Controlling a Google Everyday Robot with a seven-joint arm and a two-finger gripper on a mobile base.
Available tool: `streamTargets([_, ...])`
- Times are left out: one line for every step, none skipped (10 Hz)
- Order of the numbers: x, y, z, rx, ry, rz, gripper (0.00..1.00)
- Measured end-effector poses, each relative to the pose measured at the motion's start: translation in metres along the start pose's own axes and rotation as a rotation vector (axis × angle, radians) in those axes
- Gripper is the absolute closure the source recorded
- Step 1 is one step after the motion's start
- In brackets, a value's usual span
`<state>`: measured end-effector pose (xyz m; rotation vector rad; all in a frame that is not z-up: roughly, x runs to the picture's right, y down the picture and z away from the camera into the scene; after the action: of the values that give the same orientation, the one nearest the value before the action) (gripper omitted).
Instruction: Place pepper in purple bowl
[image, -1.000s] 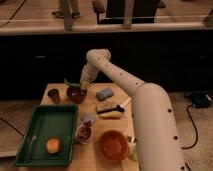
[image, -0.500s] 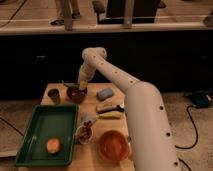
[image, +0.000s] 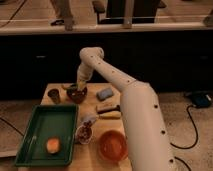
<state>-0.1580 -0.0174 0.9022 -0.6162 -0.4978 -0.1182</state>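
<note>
end effector (image: 78, 86) over purple bowl (image: 77, 95), finger state: cannot tell | pepper (image: 73, 88) at bowl's rim under end effector | orange bowl (image: 112, 145) near tabletop (image: 95, 107) front | green tray (image: 44, 134) left

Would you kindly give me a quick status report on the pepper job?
Hand low over the purple bowl at the table's far left. Pepper not clearly visible. Small dark cup just left of the bowl; orange bowl well clear.
</note>
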Motion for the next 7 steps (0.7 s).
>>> streamTargets([0.0002,0.0005,0.0,-0.002,0.002,0.001,0.2])
streamTargets([0.0,0.0011,0.0003,-0.003,0.003,0.001,0.2])
streamTargets([-0.001,0.0018,-0.0003,-0.002,0.004,0.001,0.2])
streamTargets([-0.0013,0.0021,-0.0012,0.001,0.003,0.002,0.2])
streamTargets([-0.0014,0.0028,-0.0022,0.001,0.001,0.002,0.2])
streamTargets([-0.0012,0.0035,-0.0036,-0.003,-0.004,-0.004,0.2])
streamTargets([-0.0009,0.0041,-0.0042,-0.005,-0.006,-0.007,0.2])
